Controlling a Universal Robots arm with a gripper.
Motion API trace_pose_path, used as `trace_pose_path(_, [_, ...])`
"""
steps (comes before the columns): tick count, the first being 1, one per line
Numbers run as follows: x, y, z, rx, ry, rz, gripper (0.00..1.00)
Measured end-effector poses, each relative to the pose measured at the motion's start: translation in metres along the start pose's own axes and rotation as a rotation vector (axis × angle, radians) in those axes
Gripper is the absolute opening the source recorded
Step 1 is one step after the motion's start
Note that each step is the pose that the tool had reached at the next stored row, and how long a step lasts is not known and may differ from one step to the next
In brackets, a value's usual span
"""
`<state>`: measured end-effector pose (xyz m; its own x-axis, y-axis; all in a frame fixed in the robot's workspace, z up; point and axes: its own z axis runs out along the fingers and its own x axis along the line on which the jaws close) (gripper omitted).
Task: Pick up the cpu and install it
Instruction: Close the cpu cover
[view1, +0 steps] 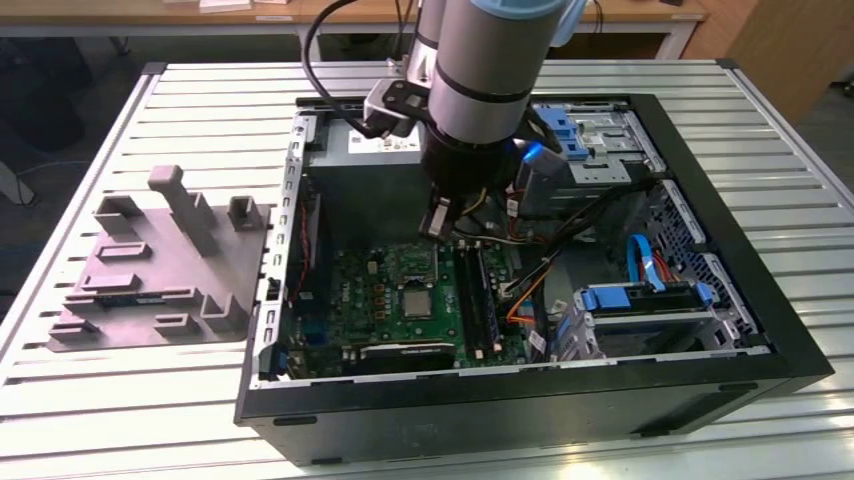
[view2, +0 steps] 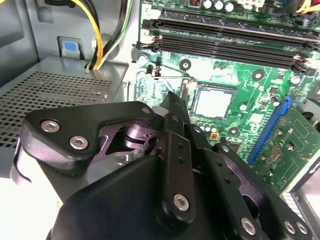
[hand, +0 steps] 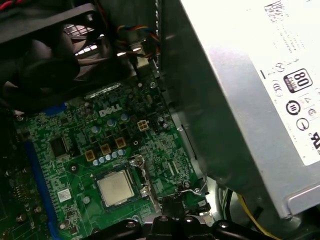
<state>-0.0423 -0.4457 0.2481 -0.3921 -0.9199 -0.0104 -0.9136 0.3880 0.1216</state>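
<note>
The cpu, a small square chip with a pale silvery top, lies flat in its socket on the green motherboard. Both wrist views show the cpu seated inside the socket's frame with nothing on top of it. My gripper hangs under the arm's wrist inside the open computer case, above the board and a little toward the power supply from the socket. In the second wrist view the black fingers meet in one narrow tip with nothing between them. The gripper is well clear of the cpu.
A grey power-supply box stands close beside the gripper. Memory slots and bundled cables flank the socket. The black case fan sits by the board. A grey plastic tray with upright blocks lies outside the case, at the exterior view's left.
</note>
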Motion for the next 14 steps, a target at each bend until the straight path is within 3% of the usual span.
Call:
trace_pose_path(7, [0.0081,-0.0030,-0.0002,0.0011,0.0013,-0.013,0.11])
trace_pose_path(14, [0.0128,-0.0049,0.0000,0.0037,0.0087,-0.019,0.11])
